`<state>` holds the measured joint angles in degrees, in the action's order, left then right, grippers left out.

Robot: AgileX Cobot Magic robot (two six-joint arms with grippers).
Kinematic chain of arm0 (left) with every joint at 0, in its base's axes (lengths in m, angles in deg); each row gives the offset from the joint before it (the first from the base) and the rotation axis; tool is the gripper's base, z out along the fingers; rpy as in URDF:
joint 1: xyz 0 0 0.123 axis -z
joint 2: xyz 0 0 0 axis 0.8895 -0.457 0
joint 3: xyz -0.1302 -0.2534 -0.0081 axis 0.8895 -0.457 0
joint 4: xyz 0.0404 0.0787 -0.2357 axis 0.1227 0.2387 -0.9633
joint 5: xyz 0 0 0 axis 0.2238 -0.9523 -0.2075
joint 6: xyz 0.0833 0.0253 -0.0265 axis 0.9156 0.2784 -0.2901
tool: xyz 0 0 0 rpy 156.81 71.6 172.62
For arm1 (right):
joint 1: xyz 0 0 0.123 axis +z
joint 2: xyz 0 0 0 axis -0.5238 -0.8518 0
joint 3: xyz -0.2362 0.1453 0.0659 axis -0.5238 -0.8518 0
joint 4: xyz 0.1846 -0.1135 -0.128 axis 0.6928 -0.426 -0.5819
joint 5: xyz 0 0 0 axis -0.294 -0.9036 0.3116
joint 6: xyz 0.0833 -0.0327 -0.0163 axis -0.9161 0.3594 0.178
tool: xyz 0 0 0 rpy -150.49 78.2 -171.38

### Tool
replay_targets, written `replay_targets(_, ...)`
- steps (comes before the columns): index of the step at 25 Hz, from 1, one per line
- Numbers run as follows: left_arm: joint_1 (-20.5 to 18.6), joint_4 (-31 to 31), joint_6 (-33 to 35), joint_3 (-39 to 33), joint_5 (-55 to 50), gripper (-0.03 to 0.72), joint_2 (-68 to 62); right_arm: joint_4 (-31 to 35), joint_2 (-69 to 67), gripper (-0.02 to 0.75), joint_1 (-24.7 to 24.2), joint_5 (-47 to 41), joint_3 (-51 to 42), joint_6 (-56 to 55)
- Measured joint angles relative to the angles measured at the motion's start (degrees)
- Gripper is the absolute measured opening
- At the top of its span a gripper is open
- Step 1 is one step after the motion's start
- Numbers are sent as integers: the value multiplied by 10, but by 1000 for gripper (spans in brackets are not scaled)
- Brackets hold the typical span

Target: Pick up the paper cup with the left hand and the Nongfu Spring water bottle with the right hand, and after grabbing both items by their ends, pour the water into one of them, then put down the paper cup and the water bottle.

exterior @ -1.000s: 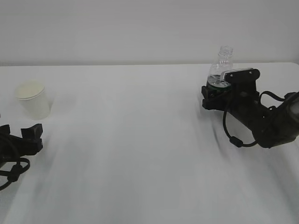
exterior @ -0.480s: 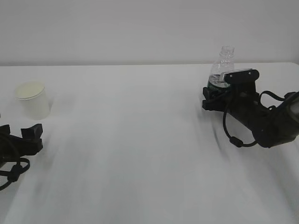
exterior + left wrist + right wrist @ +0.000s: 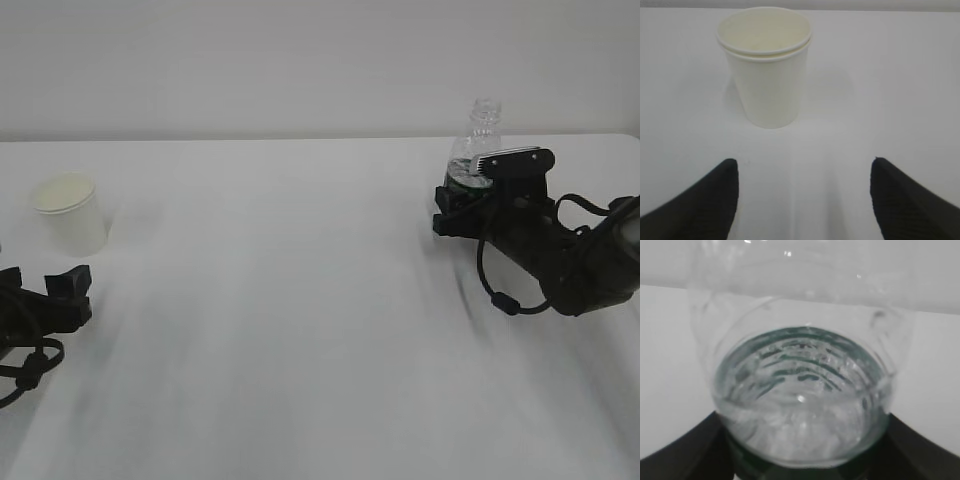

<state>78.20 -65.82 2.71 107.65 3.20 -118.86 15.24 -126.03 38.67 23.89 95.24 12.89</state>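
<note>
Paper cup (image 3: 69, 213): item one, far left of the table (image 3: 300, 320), at about ten o'clock from the table's middle. Upright, long axis vertical, mouth up, base on the surface. In my left wrist view it stands at twelve o'clock, clear ahead of my two black fingertips (image 3: 710, 197), touching neither.

Left hand (image 3: 68, 292): low on the table at about six o'clock from the cup, a gap between us. My fingers are spread wide, with nothing between them.

Water bottle (image 3: 474, 150): item two, far right, at about two o'clock from the middle. Upright, long axis vertical, open neck pointing up. Water (image 3: 800, 405) fills only the lower part; the green label band sits down among my fingers.

Right hand (image 3: 480, 195): my fingers flank the bottle low on its body, one to each side. Whether they press on it yet I cannot tell; the wrist view shows only dark finger edges at the bottom corners.

Risks, as I judge them:
- Soft ribbed wall with no cap: squeezing hard could push water up and out.
- A low grip leaves weight above it; a fast lift could tip the bottle.
- Cup is light; an off-centre approach could knock it over.
</note>
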Motion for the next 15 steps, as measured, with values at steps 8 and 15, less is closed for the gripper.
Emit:
replay_targets(8,0,0,0,0,0,591,0,-6,7,476,0,-15,0,7)
replay_targets(15,0,0,0,0,0,591,0,-19,35,468,0,-62,0,19)
